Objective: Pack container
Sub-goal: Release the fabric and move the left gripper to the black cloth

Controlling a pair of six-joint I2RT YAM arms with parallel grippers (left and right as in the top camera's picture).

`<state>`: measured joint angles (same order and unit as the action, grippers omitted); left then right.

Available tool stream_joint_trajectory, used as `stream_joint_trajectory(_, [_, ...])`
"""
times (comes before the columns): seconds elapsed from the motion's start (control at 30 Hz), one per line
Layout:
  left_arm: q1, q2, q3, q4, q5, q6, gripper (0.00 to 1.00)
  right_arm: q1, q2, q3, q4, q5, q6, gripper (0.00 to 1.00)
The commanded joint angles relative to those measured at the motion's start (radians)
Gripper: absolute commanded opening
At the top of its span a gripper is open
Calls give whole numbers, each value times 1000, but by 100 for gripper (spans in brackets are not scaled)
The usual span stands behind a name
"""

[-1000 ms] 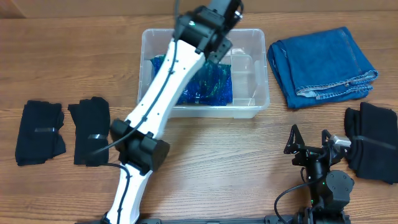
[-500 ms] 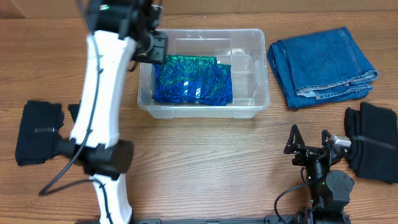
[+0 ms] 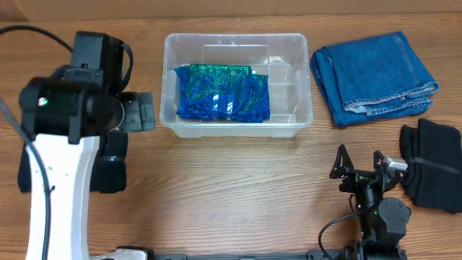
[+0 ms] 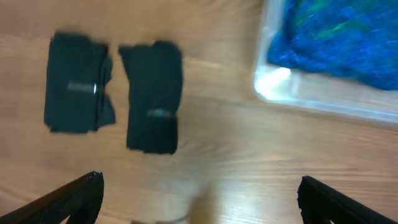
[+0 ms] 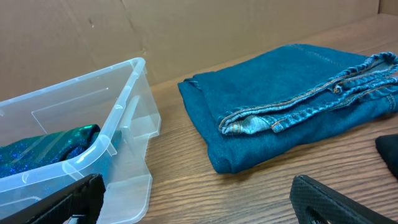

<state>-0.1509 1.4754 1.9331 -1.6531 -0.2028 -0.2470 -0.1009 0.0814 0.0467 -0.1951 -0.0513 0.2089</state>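
The clear container (image 3: 238,37) stands at the back middle with a blue-green sparkly cloth (image 3: 222,92) lying in it. The folded jeans (image 3: 375,76) lie on the table to its right. My left gripper (image 4: 199,190) is open and empty, high above bare wood left of the container's corner (image 4: 273,84). Two black folded cloths (image 4: 78,90) (image 4: 153,96) lie below and left of it. My right gripper (image 3: 359,162) is open and empty near the front right. It faces the container (image 5: 124,118) and the jeans (image 5: 292,112).
My left arm (image 3: 61,166) covers most of the black cloths in the overhead view. More black folded cloths (image 3: 433,162) lie at the right edge. Brown cardboard lines the back of the table.
My left arm has swung left and back out from over the container. It now hangs over the table to the container's left. The blue-green cloth stays in the container. The right arm has not moved.
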Motion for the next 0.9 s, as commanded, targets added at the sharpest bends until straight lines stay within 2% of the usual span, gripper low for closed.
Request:
stream_joint_trajectory(0.0, [136,3,-244,144,-37,-45,100,5,-5,12,-1,2,0,100])
stream_joint_trajectory(0.17, [297,4,-528,433,-5,-11,100,4,-5,12,-1,2,0,100])
stream_joint_trajectory(0.23, [304,21,-647,602,14,50,100,4,-5,12,-1,2,0,100])
stream_joint_trajectory(0.33, [304,89,-745,749,39,92,100,4,-5,12,-1,2,0,100])
stream_joint_trajectory(0.57, [304,347,-758,880,14,113,100,4,-5,12,-1,2,0,100])
stream_joint_trajectory(0.63, [304,356,-758,892,-45,121,100,4,-5,12,-1,2,0,100])
stream_joint_trajectory(0.77, [306,359,-758,929,-123,248,100,4,-5,12,-1,2,0,100])
stream_joint_trajectory(0.87, [317,362,-758,937,-122,248,100,4,-5,12,-1,2,0,100])
